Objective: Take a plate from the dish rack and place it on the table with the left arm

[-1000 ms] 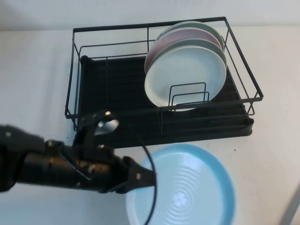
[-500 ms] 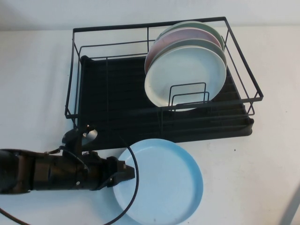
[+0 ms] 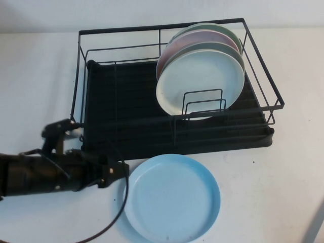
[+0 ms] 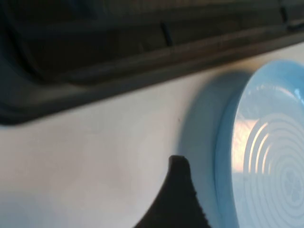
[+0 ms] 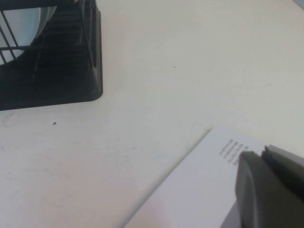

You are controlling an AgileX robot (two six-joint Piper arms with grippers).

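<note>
**A:** Starting at the left, where is the left gripper [image 3: 117,169] and how do its fingers stand?

**B:** It sits low over the plain white matte table [image 3: 35,76], on the end of the thick grey-black left arm [image 3: 45,174] with its loose black cable. Only one dark fingertip [image 4: 176,190] shows in the left wrist view, so I cannot tell whether the fingers are spread or pressed together. Nothing appears to be pinched between them.

**B:** Just ahead of its tip, towards the robot's right, lies the round glossy sky-blue plate [image 3: 172,198]. It rests flat on the table, rim up, apart from the gripper by a narrow strip of bare tabletop.

**A:** And the rectangular black wire dish rack [image 3: 126,109]?

**B:** Beyond both gripper and plate, away from the robot. The plate's far edge lies just beside the rack's ribbed drip tray. A pale mint-white plate [image 3: 202,81] and a pink plate [image 3: 177,45] stand upright inside.

**A:** The right gripper [image 5: 266,185]?

**B:** Far off to the right, over a printed white sheet [image 5: 209,190]; its fingers look pressed together. The left is much nearer. I'd judge the placing done, with only a clear backward retreat left.
</note>
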